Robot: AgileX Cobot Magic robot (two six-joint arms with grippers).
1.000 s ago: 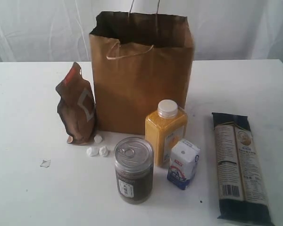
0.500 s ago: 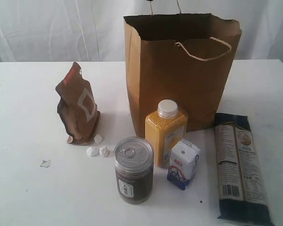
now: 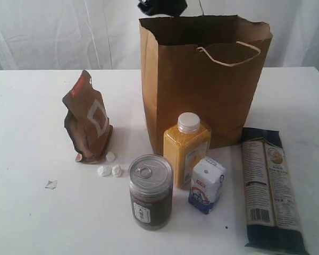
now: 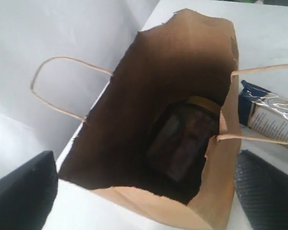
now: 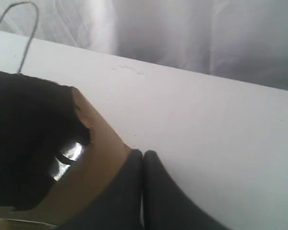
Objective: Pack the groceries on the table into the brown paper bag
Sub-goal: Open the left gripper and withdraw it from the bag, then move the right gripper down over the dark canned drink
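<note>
Pictured on a white table (image 3: 26,212): brown paper bag (image 3: 202,90) upright at back; yellow bottle (image 3: 187,151), dark can (image 3: 151,191), small carton (image 3: 207,185) in front; foil pouch (image 3: 88,119) left; noodle packet (image 3: 268,186) flat, right.

The paper bag (image 3: 202,90) looks matt, the foil pouch (image 3: 87,119) glossy.

This looks like a staged test bench in a lab or studio rather than a lived-in room. A plain white table (image 3: 32,223) with scuffs and specks fills the foreground, and white cloth (image 3: 53,32) hangs in folds behind it as a backdrop. The brown paper bag (image 3: 202,95) and a few groceries, among them a pull-tab can (image 3: 151,196) and a noodle packet (image 3: 268,186), stand grouped like props.
</note>
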